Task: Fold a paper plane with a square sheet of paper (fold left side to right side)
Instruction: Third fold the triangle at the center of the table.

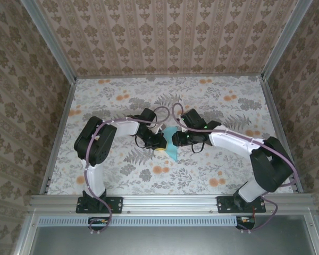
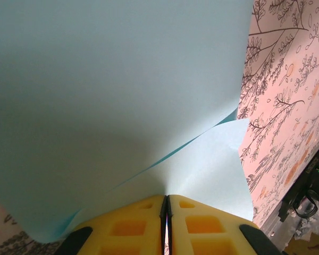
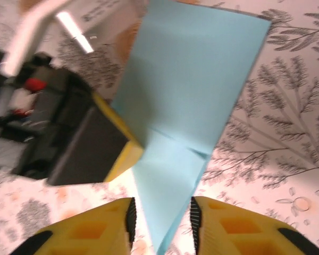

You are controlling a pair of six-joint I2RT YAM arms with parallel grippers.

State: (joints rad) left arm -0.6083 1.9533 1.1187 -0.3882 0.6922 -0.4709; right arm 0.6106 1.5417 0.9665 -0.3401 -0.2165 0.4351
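Note:
The light-blue paper (image 1: 171,146) lies mid-table between the two arms, folded to a point at its near end. In the left wrist view the paper (image 2: 122,95) rises in layers from my left gripper (image 2: 166,197), whose yellow jaws are pressed together on its edge. Its fingers (image 3: 122,151) touch the paper's left edge in the right wrist view. The paper's (image 3: 186,90) pointed tip reaches down between the spread jaws of my right gripper (image 3: 160,212), which is open. From above, the left gripper (image 1: 160,143) and right gripper (image 1: 176,139) nearly meet at the paper.
The floral tabletop (image 1: 212,101) is walled by metal rails and patterned panels. Dark equipment with a cable sits far off at the left wrist view's lower right. Both arms bend inward, crowding the table's centre.

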